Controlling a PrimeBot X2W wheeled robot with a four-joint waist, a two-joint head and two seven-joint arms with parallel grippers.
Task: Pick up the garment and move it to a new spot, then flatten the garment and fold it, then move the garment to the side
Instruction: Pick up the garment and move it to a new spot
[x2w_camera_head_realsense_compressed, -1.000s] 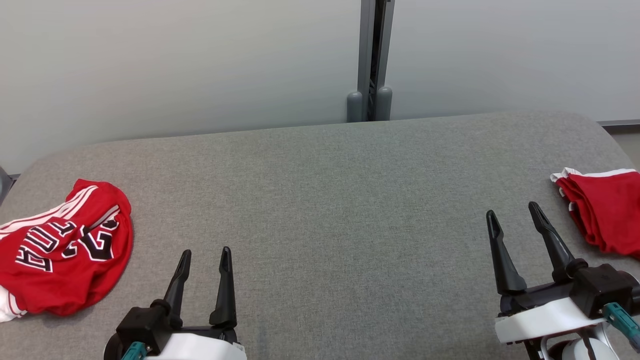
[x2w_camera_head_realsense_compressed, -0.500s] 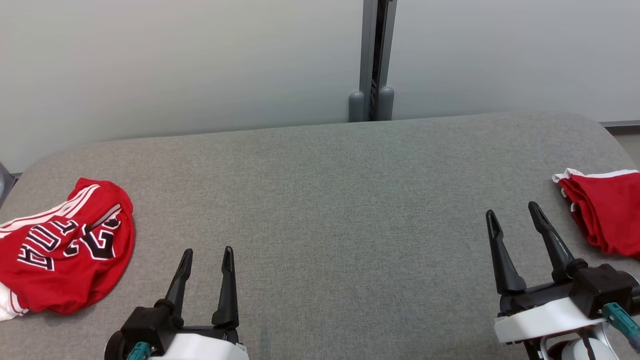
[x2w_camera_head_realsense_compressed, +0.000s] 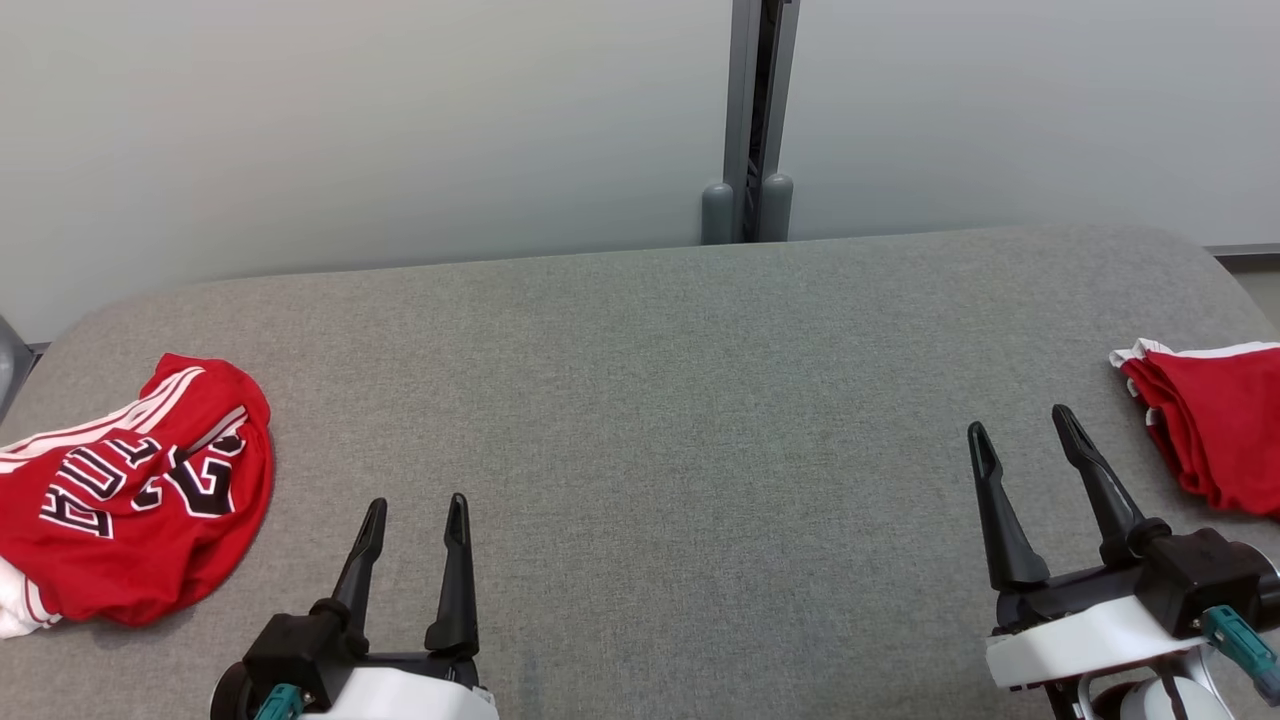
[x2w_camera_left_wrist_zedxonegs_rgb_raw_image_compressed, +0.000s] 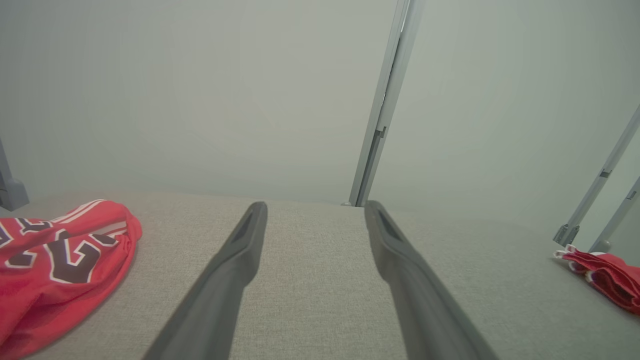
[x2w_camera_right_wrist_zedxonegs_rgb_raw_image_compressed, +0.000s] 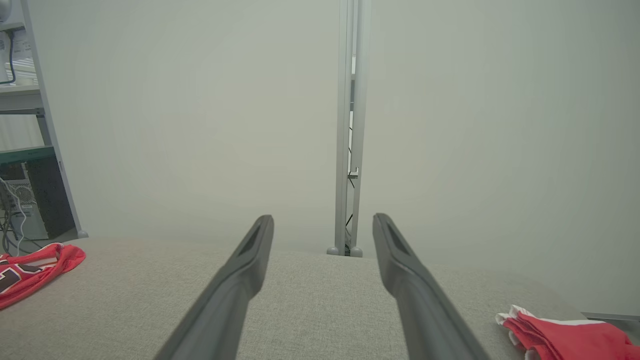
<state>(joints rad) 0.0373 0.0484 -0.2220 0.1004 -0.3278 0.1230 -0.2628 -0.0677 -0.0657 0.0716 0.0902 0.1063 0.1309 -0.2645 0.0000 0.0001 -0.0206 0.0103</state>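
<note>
Red cloth sits at both ends of the grey bench (x2w_camera_head_realsense_compressed: 680, 400). In the head view a crumpled jersey (x2w_camera_head_realsense_compressed: 130, 490) lies at the left edge of the frame, and a folded cloth (x2w_camera_head_realsense_compressed: 1210, 430) lies at the right edge. The crumpled one is probably the piece to pick up, since the other looks finished.

The left hand (x2w_camera_head_realsense_compressed: 416, 503) is at the lower left with its fingers apart and nothing between them. The jersey is near it, to its left and slightly above in the frame. The right hand (x2w_camera_head_realsense_compressed: 1018, 421), at the lower right, is also spread and empty, and it is well apart from the jersey, so the left arm is clearly the nearer one. To reach the heap it would have to swing toward the left of the frame.

The heap's long axis seems to slant from lower left to upper right. Its left part is cut off by the frame edge, so its full extent is unknown. The black-and-white lettering is creased and hard to read, and I cannot pick out the collar, hem or armholes. The folded cloth is cropped too.
</note>
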